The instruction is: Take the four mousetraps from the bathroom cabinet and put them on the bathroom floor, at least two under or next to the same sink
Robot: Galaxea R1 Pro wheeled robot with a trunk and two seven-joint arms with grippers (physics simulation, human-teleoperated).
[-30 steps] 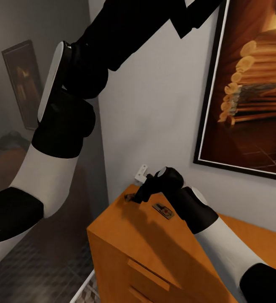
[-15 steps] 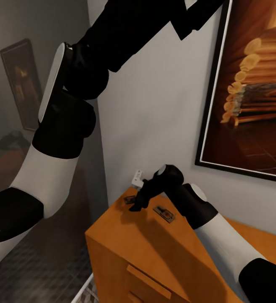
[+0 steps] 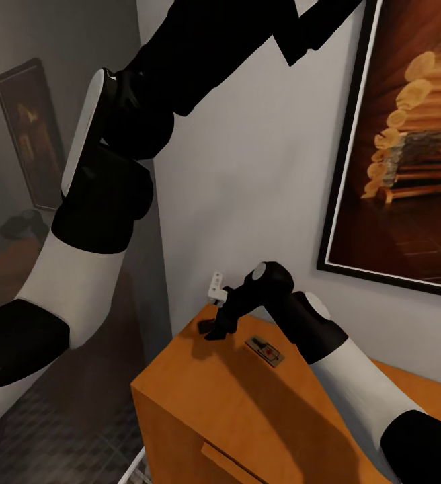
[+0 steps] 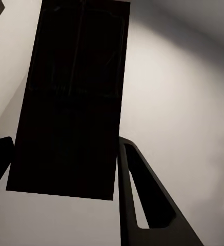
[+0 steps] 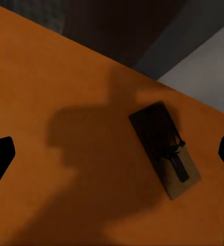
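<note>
though no writing legible, right gripper (image 3: 214,329) spread wide above mousetrap (image 5: 165,150); cabinet (image 3: 247,403).

Pale grey wall (image 3: 247,188) straight ahead, hung on the right with a large dark-framed painting (image 3: 409,148) in warm orange and brown tones. Further left, past the wall's corner, a dimmer room with a second framed picture (image 3: 20,128) on a grey wall. Low at the left, dark small-patterned floor tiles (image 3: 59,437), dimly lit.
</note>
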